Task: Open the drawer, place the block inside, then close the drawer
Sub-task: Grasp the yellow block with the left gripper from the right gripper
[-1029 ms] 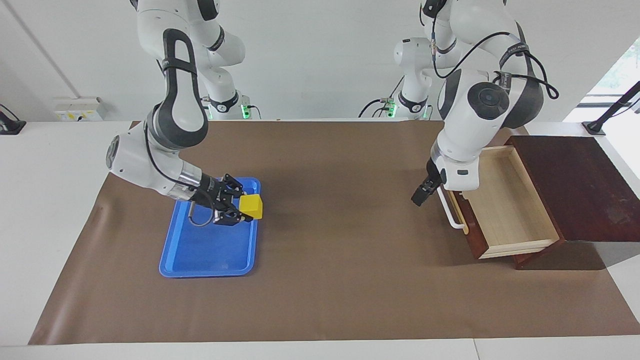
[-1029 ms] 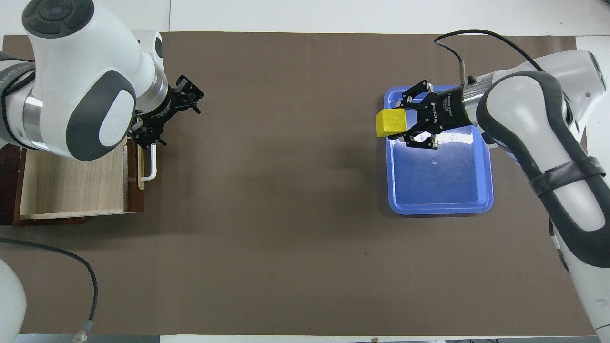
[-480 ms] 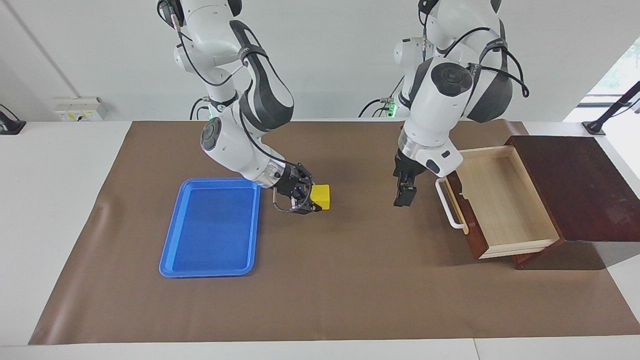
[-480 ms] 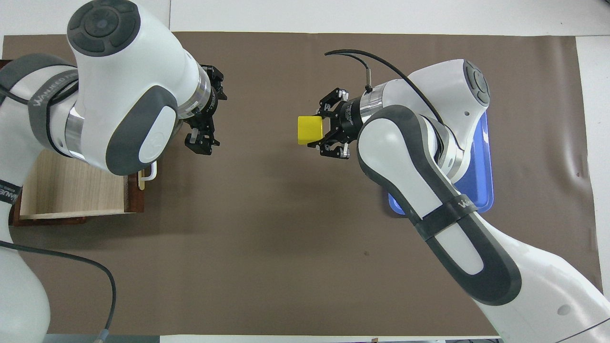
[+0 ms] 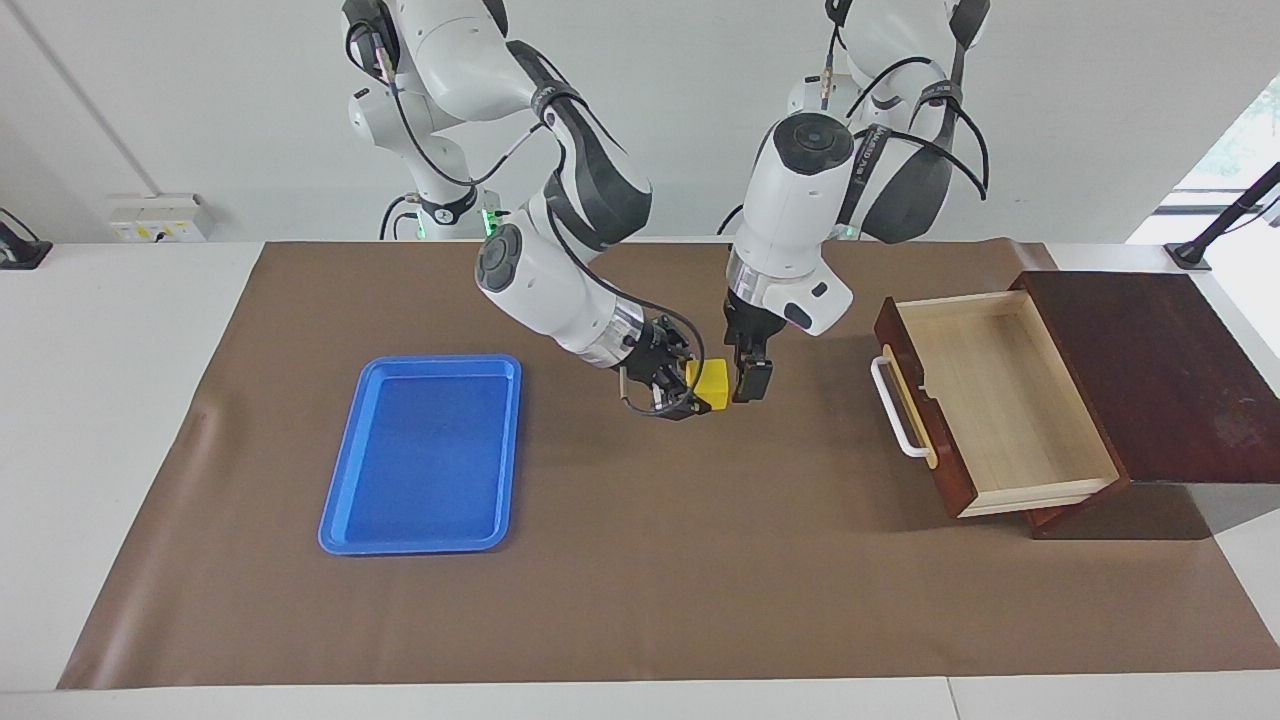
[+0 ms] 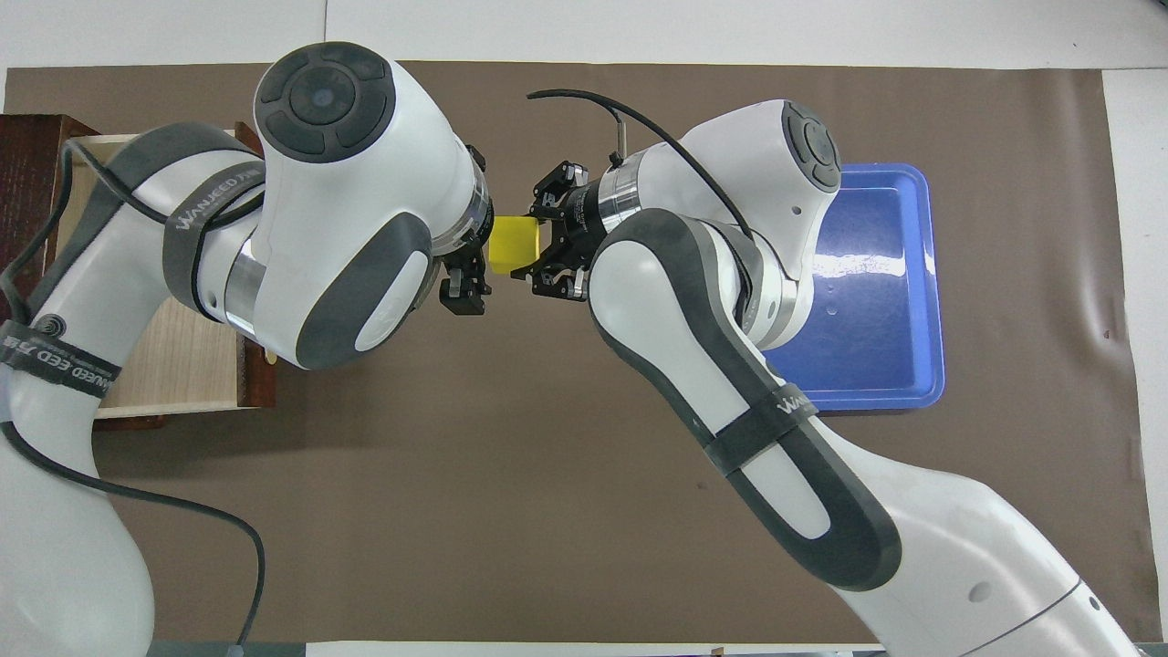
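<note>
My right hand (image 5: 690, 392) is clenched on the block (image 5: 713, 384), aloft over mid-table; my left hand (image 5: 750, 380) stands released just beside it. The block looks light, rigid and smooth: take opposite flat faces. The drawer (image 5: 1000, 400) stands open. "WANJEED" is legible on an arm strap.

Even, bright light is filling both views. Daylight is entering at a window (image 5: 1245, 130) toward the left arm's end. Soft shadows are falling on the brown mat (image 5: 640, 560) beneath the arms. Glare is showing on the blue tray (image 6: 876, 265). Focus is holding sharp throughout.
</note>
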